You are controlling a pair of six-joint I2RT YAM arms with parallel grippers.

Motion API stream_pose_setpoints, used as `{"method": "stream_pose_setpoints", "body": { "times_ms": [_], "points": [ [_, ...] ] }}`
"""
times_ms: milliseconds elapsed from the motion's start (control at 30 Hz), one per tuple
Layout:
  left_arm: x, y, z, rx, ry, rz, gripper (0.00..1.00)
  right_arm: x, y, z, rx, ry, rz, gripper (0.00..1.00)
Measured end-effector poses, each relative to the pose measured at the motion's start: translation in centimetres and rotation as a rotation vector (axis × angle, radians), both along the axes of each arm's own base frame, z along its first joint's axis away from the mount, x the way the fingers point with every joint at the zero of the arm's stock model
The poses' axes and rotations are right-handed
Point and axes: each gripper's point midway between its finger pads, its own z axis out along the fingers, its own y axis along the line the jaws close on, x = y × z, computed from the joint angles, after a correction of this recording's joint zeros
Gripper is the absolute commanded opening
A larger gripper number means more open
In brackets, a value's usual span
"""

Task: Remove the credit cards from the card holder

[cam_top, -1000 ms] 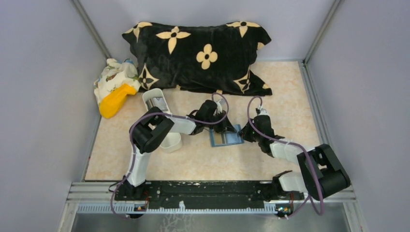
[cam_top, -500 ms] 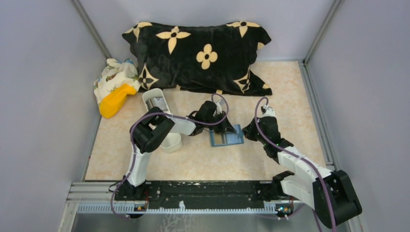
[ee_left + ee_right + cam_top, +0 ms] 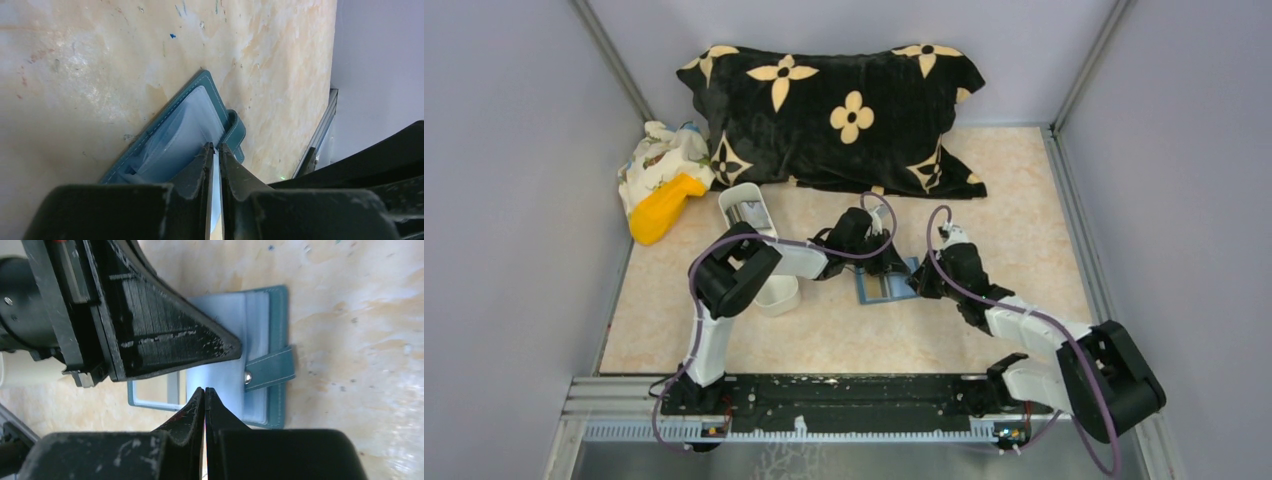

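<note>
A large black velvety pillow (image 3: 844, 110) with a cream four-petal flower pattern was laid along the far side of the table (image 3: 1014, 190). The pattern was the only marking that could be made out. The table was seen to be beige and marbled, and it was enclosed by plain lilac-grey walls (image 3: 514, 200). A black mounting rail (image 3: 824, 395) was fixed along its near edge.

A crumpled floral cloth (image 3: 656, 155) and a yellow plastic object (image 3: 662, 210) were left at the far left. A white oblong tray (image 3: 776, 297) was partly covered by the left arm.

The small blue-teal folding card holder (image 3: 882, 290) was spread open flat on the table near its middle, between the two grippers. From above, the left gripper (image 3: 892, 268) was placed over its far edge and the right gripper (image 3: 919, 287) at its right end.

Small blue and red specks on the table were shown in the left wrist view. There the left jaws were closed to a narrow slit on a thin pale leaf running from the holder's clear inner pocket.

The tab with its metal snap stud (image 3: 247, 376) and a clear window with the table visible through it were shown in the right wrist view. There the right jaws were pressed fully together with nothing held, their tips over the holder. Contact could not be judged. Whether credit cards were in the pockets could not be told.
</note>
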Motion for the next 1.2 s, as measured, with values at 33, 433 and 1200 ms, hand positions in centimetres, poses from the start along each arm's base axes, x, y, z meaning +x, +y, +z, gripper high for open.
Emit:
{"method": "stream_pose_setpoints", "body": {
  "times_ms": [33, 433, 1200],
  "points": [
    [0.0, 0.0, 0.0, 0.002, -0.003, 0.001, 0.15, -0.2, 0.5, -0.3, 0.000, 0.008, 0.017, 0.00],
    [0.4, 2.0, 4.6, 0.017, -0.124, 0.055, 0.16, -0.3, 2.2, -2.9, 0.065, 0.072, 0.026, 0.00],
    [-2.0, 13.2, 0.0, 0.371, -0.064, 0.362, 0.40, 0.4, 2.9, -3.0, 0.112, 0.077, 0.000, 0.00]
  ]
}}
